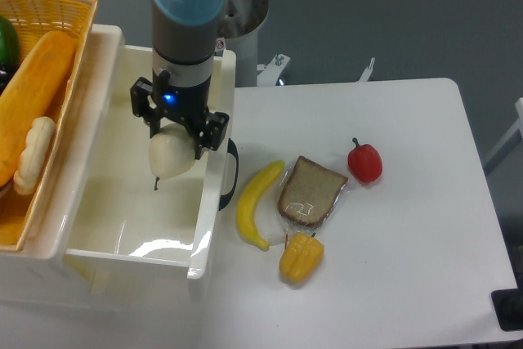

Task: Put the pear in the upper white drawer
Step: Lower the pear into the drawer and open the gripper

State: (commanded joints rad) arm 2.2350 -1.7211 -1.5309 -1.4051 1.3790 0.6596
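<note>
The gripper (173,140) hangs over the open upper white drawer (135,255), with the pear (170,155) pinched between its jaws. The pear's thin dark stem points downward and toward the camera, and the fruit sits above the pale floor of the drawer, near the right-hand wall; whether it touches the floor cannot be told from this single view, though it looks to be held clear of it. The drawer's black handle (230,173) shows just beside the right wall, facing the desk (409,267).

Judging by this, the pick-up and the carry are done: the pear is off the desk and inside the outline of the drawer. What is left appears to be the lowering, if any is needed, the spreading of the jaws to let go, and the arm's lift out.

On the desk to the right lie a yellow banana (256,204), a wrapped slice of bread (311,191), a yellow pepper (301,257) and a red pepper (365,162), all well apart from the gripper. To the left, a yellow wicker basket (57,6) rests on the drawer unit, holding a long orange bread loaf (33,96) and a pale bumpy pastry (33,155).
</note>
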